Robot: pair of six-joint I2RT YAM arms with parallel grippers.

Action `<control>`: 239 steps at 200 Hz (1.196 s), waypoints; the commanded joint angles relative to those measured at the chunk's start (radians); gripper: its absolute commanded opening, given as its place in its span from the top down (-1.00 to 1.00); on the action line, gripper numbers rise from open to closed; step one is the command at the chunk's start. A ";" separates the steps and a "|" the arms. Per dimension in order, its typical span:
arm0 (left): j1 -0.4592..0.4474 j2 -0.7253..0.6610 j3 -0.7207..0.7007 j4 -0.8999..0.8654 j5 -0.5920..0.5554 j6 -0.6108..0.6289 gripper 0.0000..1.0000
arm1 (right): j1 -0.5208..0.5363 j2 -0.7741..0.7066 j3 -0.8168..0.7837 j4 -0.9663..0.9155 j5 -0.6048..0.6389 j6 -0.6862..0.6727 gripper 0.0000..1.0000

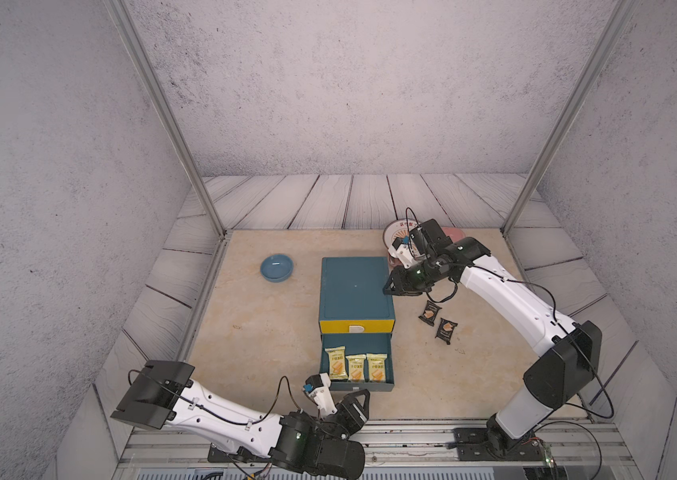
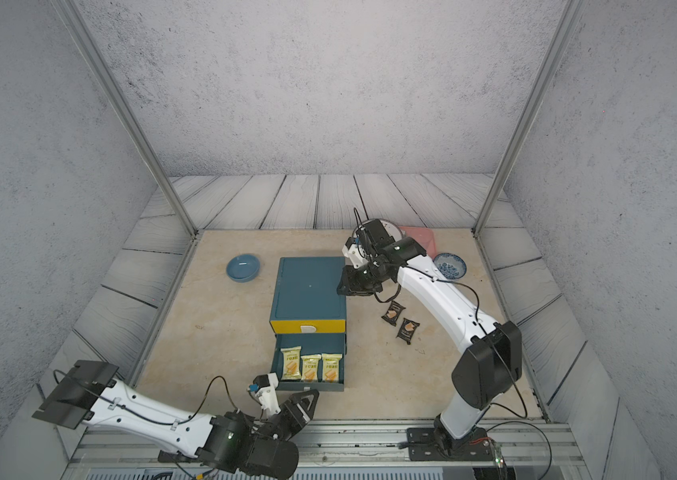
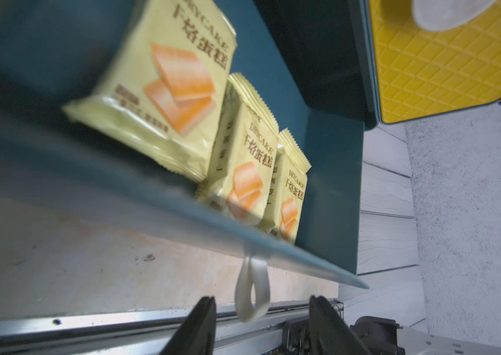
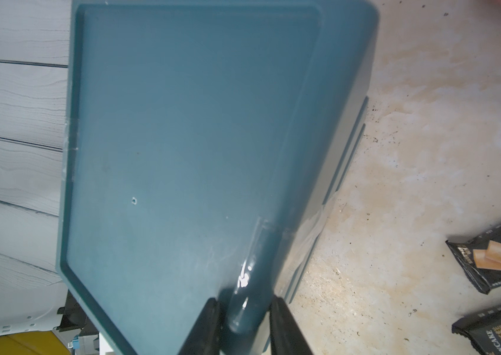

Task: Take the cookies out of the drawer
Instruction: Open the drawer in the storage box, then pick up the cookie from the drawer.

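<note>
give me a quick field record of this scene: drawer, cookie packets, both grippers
unit: teal plastic drawer cabinet, yellow upper front shut
lower drawer: pulled open
in drawer: three pale yellow cookie packets, side by side
on table: two black cookie packets, on the right arm's side of the cabinet
left gripper: open, jaws either side of the drawer's white pull loop
right gripper: clamped on the cabinet's top rim
other: blue round bowl
</note>
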 commanded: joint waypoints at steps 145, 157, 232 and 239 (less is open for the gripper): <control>0.272 -0.314 0.501 -0.793 0.468 0.627 -0.72 | 0.013 0.121 0.166 -0.281 0.152 -0.034 0.04; 0.348 -0.287 0.545 -0.842 0.525 0.690 -0.72 | 0.013 0.129 0.202 -0.300 0.165 -0.033 0.03; 0.614 -0.259 0.566 -0.976 0.714 0.961 -0.60 | 0.012 0.187 0.544 -0.483 0.220 -0.009 -0.04; 0.630 -0.255 0.561 -0.978 0.727 0.980 -0.59 | 0.013 0.187 0.575 -0.493 0.228 -0.005 -0.05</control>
